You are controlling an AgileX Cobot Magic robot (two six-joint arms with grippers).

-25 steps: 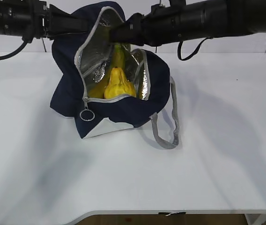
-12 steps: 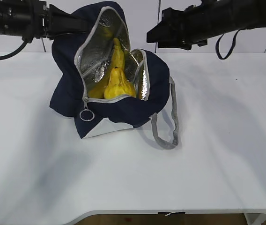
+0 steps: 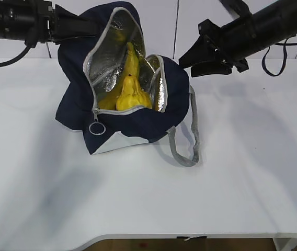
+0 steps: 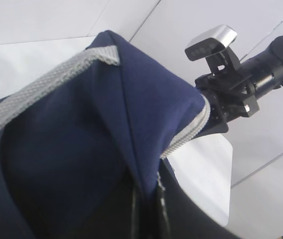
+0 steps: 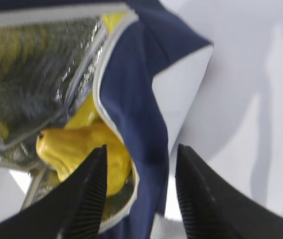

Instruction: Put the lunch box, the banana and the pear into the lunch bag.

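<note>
The lunch bag [image 3: 122, 99] sits on the white table [image 3: 148, 198], its mouth gaping toward me with the silver foil lining showing. Inside it, the pear [image 3: 132, 95] stands at the front with its narrow neck up, and the banana [image 3: 131, 61] rises behind it against the foil of the raised flap. I cannot see the lunch box from any view.

The left gripper [image 3: 88, 27] is pinched together on the top of the bag's flap, holding it up and open; in the left wrist view the navy fabric and its grey trim fill the left and middle, so the fingertips themselves are hidden (the fabric folds right over them).

The big change is on the other side. A second ago the right arm reached across with its tip inside the bag's mouth, just above the banana. Half a second ago it had lifted clear, and now the right gripper [image 3: 190, 58] hangs off to the right of the bag, above the table, touching nothing. Its fingers [image 5: 84, 196] stand apart with nothing between them, and past them the right wrist view looks down on the pear and the bag's rim

The grey handle [image 3: 193, 141] lies looped on the table at the bag's right; the ring pull [image 3: 96, 128] hangs at the front
</note>
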